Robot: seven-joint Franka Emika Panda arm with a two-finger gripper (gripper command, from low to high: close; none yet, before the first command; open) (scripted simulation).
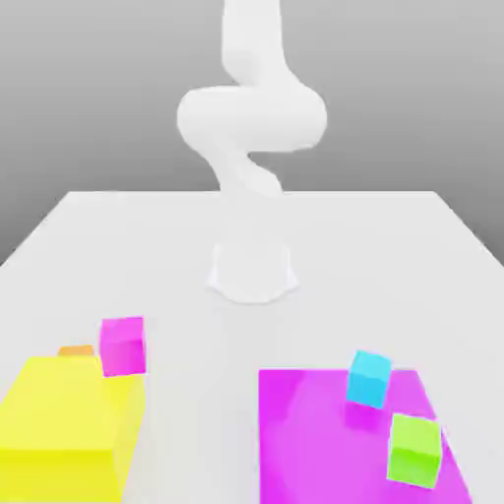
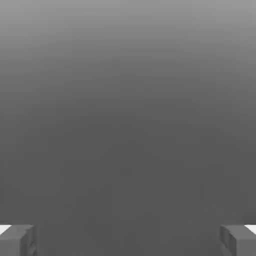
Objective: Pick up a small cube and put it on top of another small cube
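Clearly, you're at the start: your claw (image 2: 128, 241) is wide, with nothing between its fingers, and the arm (image 1: 252, 118) stands well back from the cubes. Farther out, at or just over the magenta panel (image 1: 310, 443), are the blue cube (image 1: 368, 380) and green cube (image 1: 414, 451), apart. Toward the exterior view's left, the magenta cube (image 1: 123, 346) is by the yellow block's (image 1: 59, 404) far corner, its support unclear; an orange piece (image 1: 76, 350) peeks from behind. No cube sits on another, so choosing, gripping, lifting and stacking all remain, I judge.
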